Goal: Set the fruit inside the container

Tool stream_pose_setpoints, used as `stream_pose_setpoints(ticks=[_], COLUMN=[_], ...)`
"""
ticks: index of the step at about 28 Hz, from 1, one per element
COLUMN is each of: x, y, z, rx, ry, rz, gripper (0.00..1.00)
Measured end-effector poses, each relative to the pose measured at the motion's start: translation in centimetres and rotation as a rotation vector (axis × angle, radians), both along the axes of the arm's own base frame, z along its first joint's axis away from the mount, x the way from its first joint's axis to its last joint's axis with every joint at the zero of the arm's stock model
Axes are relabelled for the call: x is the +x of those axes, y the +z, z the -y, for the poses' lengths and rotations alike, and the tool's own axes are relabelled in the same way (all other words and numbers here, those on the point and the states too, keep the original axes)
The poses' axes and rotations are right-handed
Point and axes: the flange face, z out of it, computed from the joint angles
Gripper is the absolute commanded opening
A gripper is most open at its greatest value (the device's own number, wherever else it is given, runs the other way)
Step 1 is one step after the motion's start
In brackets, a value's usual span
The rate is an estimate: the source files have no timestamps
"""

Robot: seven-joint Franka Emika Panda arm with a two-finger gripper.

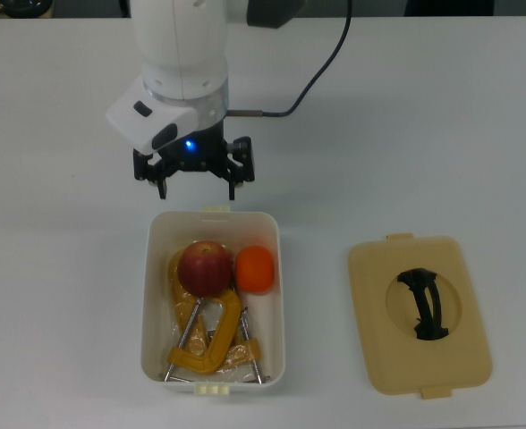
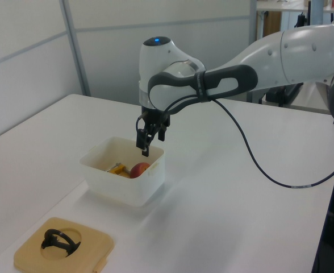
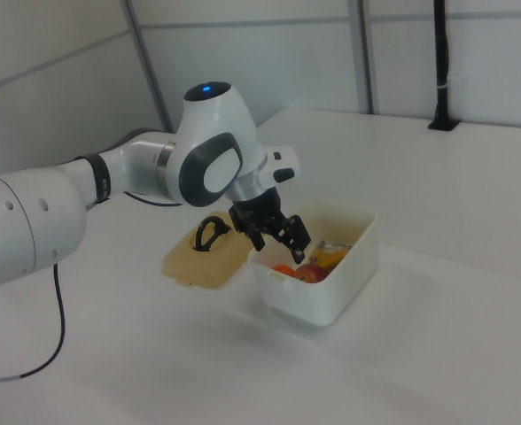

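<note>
The white tub (image 1: 155,295) (image 2: 107,183) (image 3: 340,279) holds both fruits. The red apple (image 1: 205,267) (image 2: 138,169) (image 3: 312,274) lies on yellow C-clamps at the tub's upper middle in the top view. The orange fruit (image 1: 256,269) (image 3: 284,269) rests beside it, against the wall on the top view's right. My gripper (image 1: 197,187) (image 2: 150,144) (image 3: 283,242) hangs open and empty above the tub's end nearest the arm, its fingers apart over the rim.
Yellow C-clamps (image 1: 206,344) (image 2: 116,168) (image 3: 328,256) fill the rest of the tub. The beige lid (image 1: 419,315) (image 2: 62,246) (image 3: 203,256) with a black handle lies flat on the white table beside the tub. A black cable (image 1: 321,71) trails from the arm.
</note>
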Motion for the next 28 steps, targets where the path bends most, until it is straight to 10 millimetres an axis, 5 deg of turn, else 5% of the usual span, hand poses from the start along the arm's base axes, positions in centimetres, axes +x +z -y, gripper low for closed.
stream_pose_setpoints(ticks=[12, 28], x=[-2.2, -2.5], y=[1.6, 0.3], z=[5.2, 5.8], rx=[-0.010, -0.046], ry=[0.014, 0.031], rz=[-0.098, -0.148], gripper=[1.00, 1.00])
